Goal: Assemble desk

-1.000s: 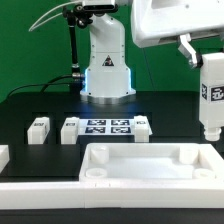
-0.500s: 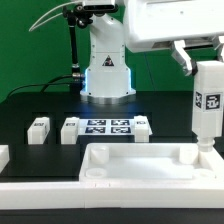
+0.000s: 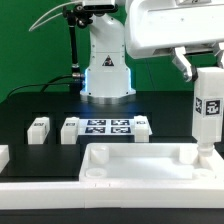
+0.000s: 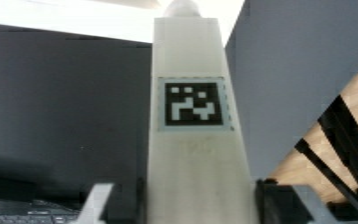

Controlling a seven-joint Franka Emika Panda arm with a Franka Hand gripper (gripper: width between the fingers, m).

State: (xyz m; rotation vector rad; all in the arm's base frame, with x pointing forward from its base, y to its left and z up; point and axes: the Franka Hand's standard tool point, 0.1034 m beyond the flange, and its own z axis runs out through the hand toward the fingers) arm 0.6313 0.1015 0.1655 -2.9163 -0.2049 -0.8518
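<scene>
1. The gripper (image 4: 190,203) pinches a white leg (image 3: 208,112) between its two fingers (image 4: 101,203), one pressed against each side of the post.
2. The leg hangs upright, and its black-and-white tag (image 4: 195,105) faces the wrist camera.
3. The leg's lower tip is still above the corner socket (image 3: 203,153) at the exterior view's right end of the desk top (image 3: 140,168).
4. The desk top lies flat, rim up, at the front of the black table (image 3: 30,105).
5. Behind the desk top lies the marker board (image 3: 105,127).
6. A loose leg (image 3: 142,126) lies just beside the board on the exterior view's right. A second loose leg (image 3: 70,129) lies just beside it on the left, and a third loose leg (image 3: 38,127) is farther left.
7. The robot's base (image 3: 106,65) stands at the back, behind the marker board.
</scene>
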